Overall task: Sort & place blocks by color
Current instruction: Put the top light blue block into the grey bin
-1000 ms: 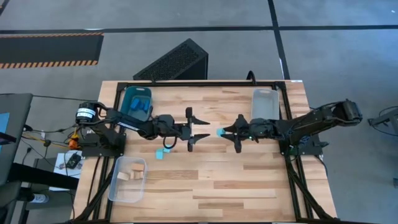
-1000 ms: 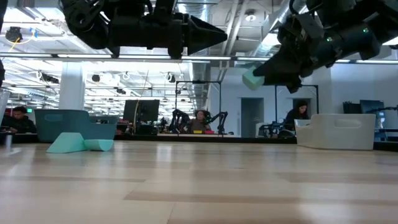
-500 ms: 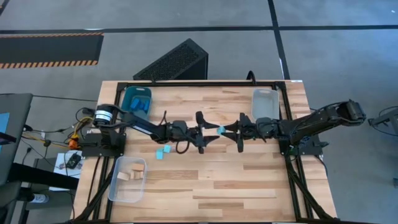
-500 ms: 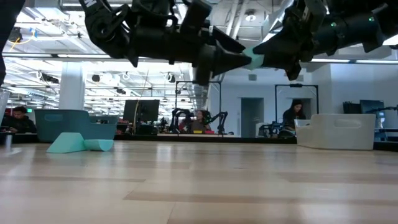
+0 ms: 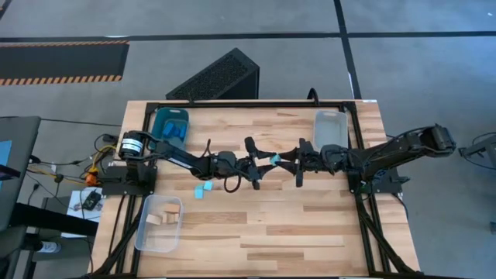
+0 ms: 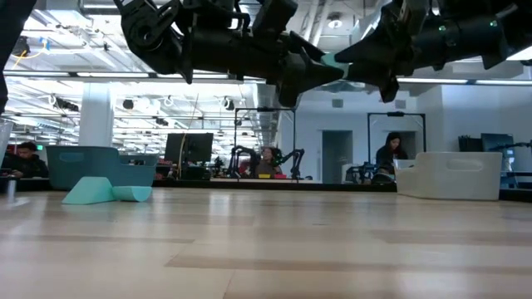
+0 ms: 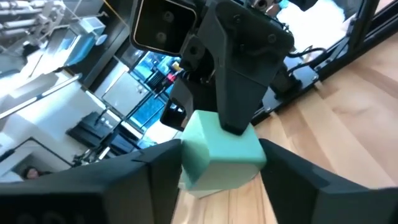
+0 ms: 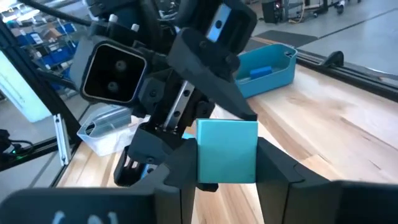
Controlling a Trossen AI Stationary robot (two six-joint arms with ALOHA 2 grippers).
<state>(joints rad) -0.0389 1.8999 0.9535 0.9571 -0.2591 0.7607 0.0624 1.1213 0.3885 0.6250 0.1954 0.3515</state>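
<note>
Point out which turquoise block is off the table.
The turquoise block held in mid-air between the right gripper and the left gripper. The other two turquoise blocks lie on the table.
</note>
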